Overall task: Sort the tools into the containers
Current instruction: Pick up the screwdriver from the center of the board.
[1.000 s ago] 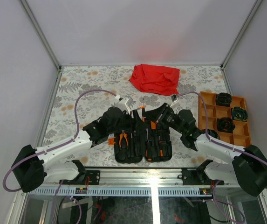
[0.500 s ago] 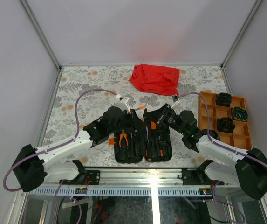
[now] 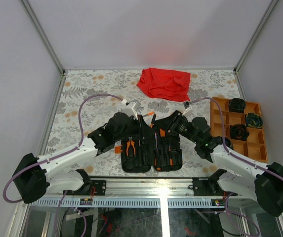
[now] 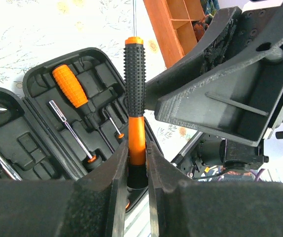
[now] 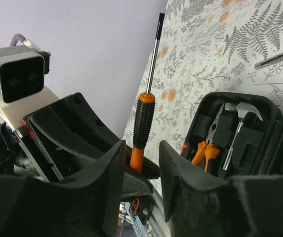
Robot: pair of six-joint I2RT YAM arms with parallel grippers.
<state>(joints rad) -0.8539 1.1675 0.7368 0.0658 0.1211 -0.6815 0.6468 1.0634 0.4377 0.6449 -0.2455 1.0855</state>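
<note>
On the screwdriver point(image 4: 134, 64) I see a knobbly black grip, smooth orange plastic below, a shiny metal shaft. The case point(image 4: 30, 148) is matt black plastic; the cloth point(image 3: 164, 82) soft, creased fabric.

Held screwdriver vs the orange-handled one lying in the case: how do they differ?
Grip: the held screwdriver has a black studded handle with an orange section; the cased screwdriver has a plain orange handle. Pose: the held one is clamped in the left hand, out of the black case; the cased one lies flat in its slot. Both are orange-and-black screwdrivers.
</note>
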